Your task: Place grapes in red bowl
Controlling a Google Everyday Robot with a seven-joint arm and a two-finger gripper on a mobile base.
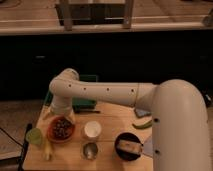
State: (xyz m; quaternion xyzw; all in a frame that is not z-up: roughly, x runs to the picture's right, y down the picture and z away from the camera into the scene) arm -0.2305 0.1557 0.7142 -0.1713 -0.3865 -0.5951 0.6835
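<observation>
The gripper point(65, 116) sits mostly hidden behind the arm's point(100, 92) elbow — just above the grapes point(62, 127).

The robot's arm point(100, 92) is off-white, with a row of small dark dots along its long link. Its gripper point(63, 114) sits just above the red bowl point(61, 131), off-white like the arm. That bowl is orange-red, and the grapes point(62, 127) in it are dark purple-brown. Next to it stands a white cup point(92, 130). A black bowl point(130, 146) holds a tan block point(128, 146). A small cup point(90, 150) is a dull metallic grey. At the left edge sits a pale green cup point(35, 136). The surface point(112, 122) is light wood, pale yellow-tan. A dark green tray point(85, 92) lies behind the arm.
</observation>
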